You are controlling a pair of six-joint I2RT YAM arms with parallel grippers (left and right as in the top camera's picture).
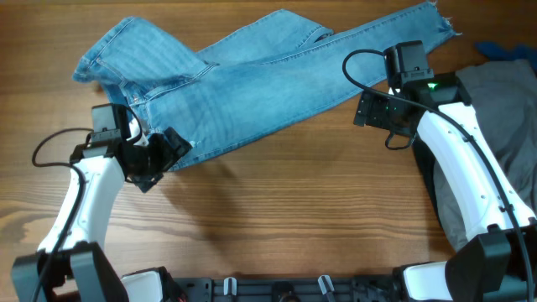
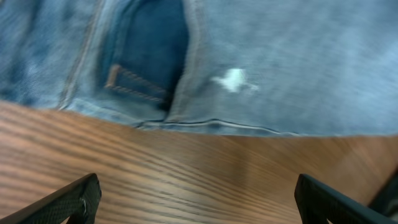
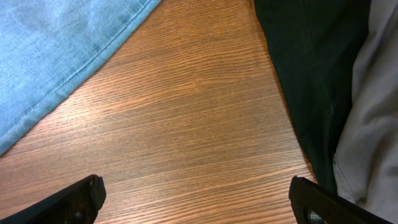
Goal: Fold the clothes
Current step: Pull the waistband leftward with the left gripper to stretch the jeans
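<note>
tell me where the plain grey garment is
Overhead view: the plain grey garment lies on the wooden table's right side, partly hidden by the right arm, right of the light blue denim jeans.

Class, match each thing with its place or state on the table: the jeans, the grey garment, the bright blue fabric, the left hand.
1 jeans
2 grey garment
3 bright blue fabric
4 left hand

A open, over the table beside the denim edge
B far right corner
C along the right edge
D spread across the far side

Pairs: 1-D, 2-C, 3-B, 4-A
</note>
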